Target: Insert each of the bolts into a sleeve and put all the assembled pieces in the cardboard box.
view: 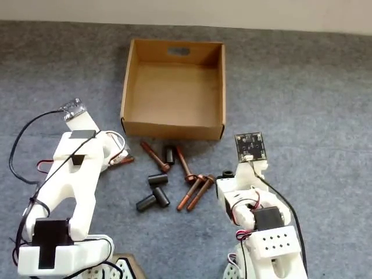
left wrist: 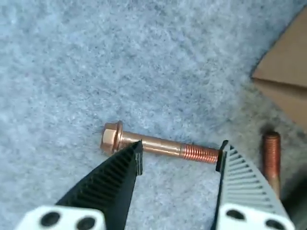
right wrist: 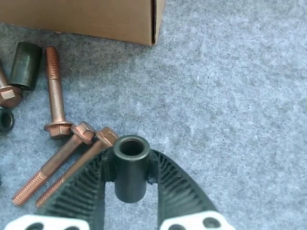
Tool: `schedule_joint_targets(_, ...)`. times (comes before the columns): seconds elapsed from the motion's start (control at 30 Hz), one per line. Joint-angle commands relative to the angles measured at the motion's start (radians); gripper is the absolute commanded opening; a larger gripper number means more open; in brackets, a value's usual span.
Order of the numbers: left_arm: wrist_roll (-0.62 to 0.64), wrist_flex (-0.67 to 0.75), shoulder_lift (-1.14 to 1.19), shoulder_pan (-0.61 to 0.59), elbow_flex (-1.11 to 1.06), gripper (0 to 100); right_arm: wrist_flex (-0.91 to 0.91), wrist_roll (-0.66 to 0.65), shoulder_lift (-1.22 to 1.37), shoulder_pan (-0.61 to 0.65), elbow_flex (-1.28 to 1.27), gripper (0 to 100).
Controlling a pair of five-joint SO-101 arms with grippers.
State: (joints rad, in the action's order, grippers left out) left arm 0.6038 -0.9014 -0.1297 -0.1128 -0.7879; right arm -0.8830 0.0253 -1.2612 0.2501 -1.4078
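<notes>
Since the cardboard box (view: 172, 129) holds nothing and no bolt sits in a sleeve yet, you have the whole task ahead of you. Your right gripper (right wrist: 130, 172) pinches one sleeve (right wrist: 130, 148) upright, bore open, near the box's front right corner, while your left gripper (left wrist: 181, 151) is spread astride a bolt (left wrist: 158, 144) lying flat near its front left corner. Four more bolts (view: 154, 156) and four sleeves (view: 157, 179) lie loose in front of the box.

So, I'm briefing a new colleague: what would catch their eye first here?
The right gripper holds a black sleeve upright, beside scattered copper bolts and sleeves in front of the cardboard box. The left gripper stands open over a lone bolt on the grey carpet.
</notes>
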Motion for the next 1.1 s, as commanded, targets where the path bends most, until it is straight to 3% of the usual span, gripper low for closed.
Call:
schedule_joint_targets(0.0,0.034,0.012,0.047,0.013,0.024,27,0.002,-0.012,-0.012,0.005,0.004,0.6)
schedule_joint_targets(0.13,0.138,-0.012,0.148,-0.019,0.094,27,0.002,-0.012,-0.012,0.004,0.004,0.6)
schedule_joint_targets(0.4,0.140,-0.222,0.331,-0.021,0.280,27,0.001,-0.012,-0.012,0.004,0.004,0.6)
schedule_joint_targets(0.5,0.074,-0.265,0.360,-0.018,0.314,24,0.001,-0.012,-0.012,0.004,0.004,0.6)
schedule_joint_targets(0.7,-0.021,-0.269,0.361,-0.022,0.318,0,0.001,-0.012,-0.012,0.004,0.004,0.6)
schedule_joint_targets(0.9,-0.044,-0.269,0.361,-0.018,0.321,2,0.001,-0.012,-0.012,0.004,0.004,0.6)
schedule_joint_targets(1.07,-0.173,-0.287,0.351,-0.013,0.375,2,0.001,-0.012,-0.012,0.004,0.004,0.6)
